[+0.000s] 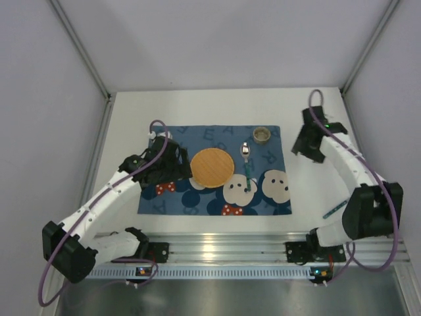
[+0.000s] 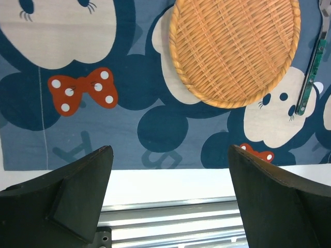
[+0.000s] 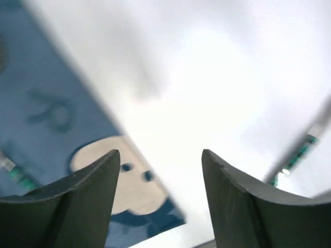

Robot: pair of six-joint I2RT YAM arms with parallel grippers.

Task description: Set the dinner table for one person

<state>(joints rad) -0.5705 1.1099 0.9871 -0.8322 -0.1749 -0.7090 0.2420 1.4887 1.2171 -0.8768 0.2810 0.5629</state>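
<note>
**Overhead view: table layout, single moment**

The dinner table (image 1: 197,108) is a white top with a ribbed aluminium rail (image 1: 223,249) along the near edge, where both arm bases are mounted.

A blue cartoon-print placemat (image 1: 164,201) lies centred on it. On the mat:
- a round woven plate (image 1: 212,167), left of centre
- a spoon (image 1: 247,168) just beside the plate on its right, bowl toward the far side, green handle toward the rail
- a small round container (image 1: 262,134) at the far right corner

The left gripper (image 1: 172,172) sits over the mat, close against the plate's left edge. The right gripper (image 1: 308,146) is over bare table, right of the mat. The jaws are apart on both.

A thin green-handled utensil (image 1: 334,209) lies on the table near the right arm's base, well apart from the mat. Its type is unclear.
</note>
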